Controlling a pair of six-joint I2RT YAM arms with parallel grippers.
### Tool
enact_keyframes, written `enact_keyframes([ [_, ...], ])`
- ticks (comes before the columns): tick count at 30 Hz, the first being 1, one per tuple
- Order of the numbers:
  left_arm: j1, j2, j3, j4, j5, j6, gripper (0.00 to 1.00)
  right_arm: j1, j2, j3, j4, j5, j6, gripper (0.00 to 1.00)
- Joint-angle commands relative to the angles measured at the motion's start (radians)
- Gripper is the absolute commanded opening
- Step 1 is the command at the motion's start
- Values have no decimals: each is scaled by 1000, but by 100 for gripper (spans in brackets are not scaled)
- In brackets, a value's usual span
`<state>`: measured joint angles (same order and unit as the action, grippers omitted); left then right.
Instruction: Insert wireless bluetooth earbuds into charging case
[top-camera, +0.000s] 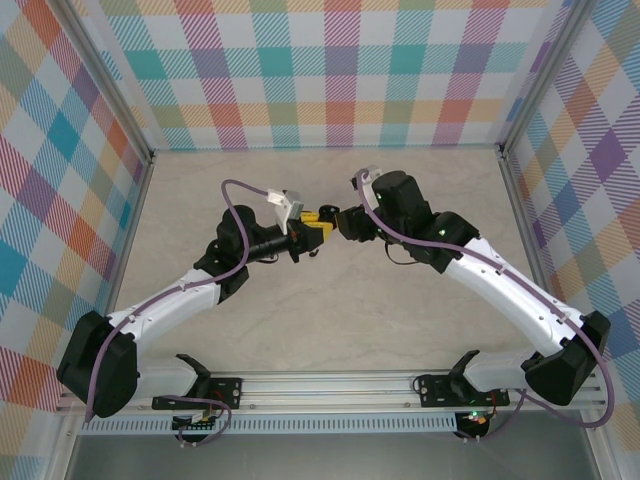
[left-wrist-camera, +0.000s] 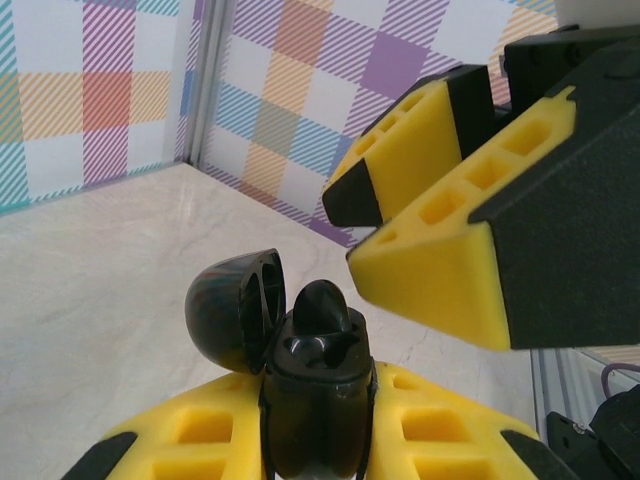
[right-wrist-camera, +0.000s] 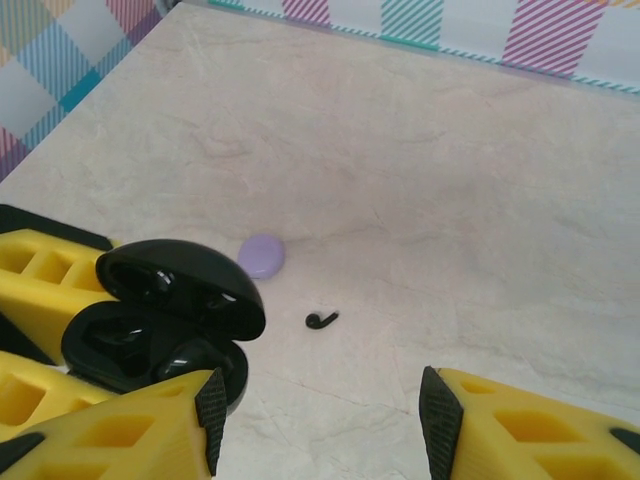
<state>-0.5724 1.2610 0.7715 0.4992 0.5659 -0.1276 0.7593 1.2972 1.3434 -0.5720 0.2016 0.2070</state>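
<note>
One black earbud lay on the table; a second earbud sat in the open charging case, clamped by the left gripper; the right gripper gaped empty.

From high above and behind the arm bases, facing down and forward over the whole table to the checked back wall — far off. From the left wrist, high above the table and just behind the left gripper, facing level across the tabletop toward a wall corner, very near the black case and the right gripper. From the right wrist, facing steeply down, near — same case and surrounding tabletop shared.
</note>
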Motion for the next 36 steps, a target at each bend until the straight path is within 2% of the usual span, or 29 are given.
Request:
enact_keyframes([
  [1,34,-9,31,22,40,-39,0,-14,5,31,-38,75,53,56],
  [5,71,-25,9,63,102,-58,0,-96,25,31,-106,79,144,56],
  [10,88,-84,6,45,229,-9,0,-187,99,9,-123,-85,141,57],
  [16,88,-170,13,-40,320,73,0,-200,284,54,-128,-288,67,56],
  [23,88,-213,9,-97,331,102,0,-195,515,157,-121,-454,9,54],
  [28,88,-217,14,-112,342,101,0,-150,662,263,-166,-459,-38,54],
  [36,88,-221,11,-126,334,102,0,-105,802,378,-210,-414,-86,54],
])
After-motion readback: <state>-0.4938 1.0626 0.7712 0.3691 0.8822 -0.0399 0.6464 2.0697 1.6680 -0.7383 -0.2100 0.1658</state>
